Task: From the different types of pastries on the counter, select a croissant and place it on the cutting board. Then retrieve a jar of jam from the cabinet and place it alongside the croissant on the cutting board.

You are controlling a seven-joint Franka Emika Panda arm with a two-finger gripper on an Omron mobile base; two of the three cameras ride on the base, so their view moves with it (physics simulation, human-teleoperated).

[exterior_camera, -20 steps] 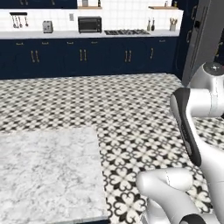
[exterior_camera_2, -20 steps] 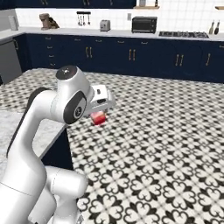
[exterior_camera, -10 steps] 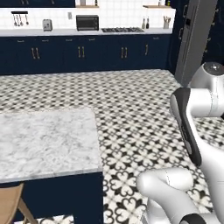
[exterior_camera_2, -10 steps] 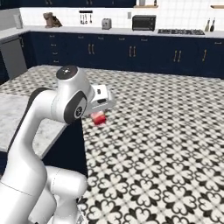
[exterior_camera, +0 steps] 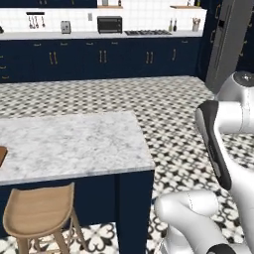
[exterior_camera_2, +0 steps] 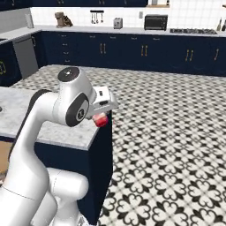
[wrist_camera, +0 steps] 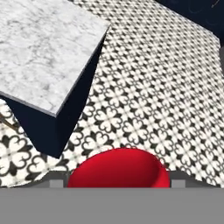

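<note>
A red-lidded jam jar (wrist_camera: 118,168), judged rigid, smooth and breakable, is pinched by the tool (exterior_camera_2: 101,119) near the marble desk (exterior_camera: 74,144).

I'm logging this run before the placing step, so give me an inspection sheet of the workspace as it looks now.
Surface: marble island top, mostly bare across the part in view.
Job's things: a red-lidded jar sits at the gripper; a brown edge at the island's left rim may be the cutting board, too little shows to tell; croissant: nothing seen.
Clutter: nothing seen on the island.
Grippers: gripper holds the jar out past the island's corner, above the patterned floor.
Cables: nothing seen.
Surroundings: wooden stool tucked at the island's near side; navy cabinets along the back wall with a toaster, a microwave and a cooktop on the counter.
</note>
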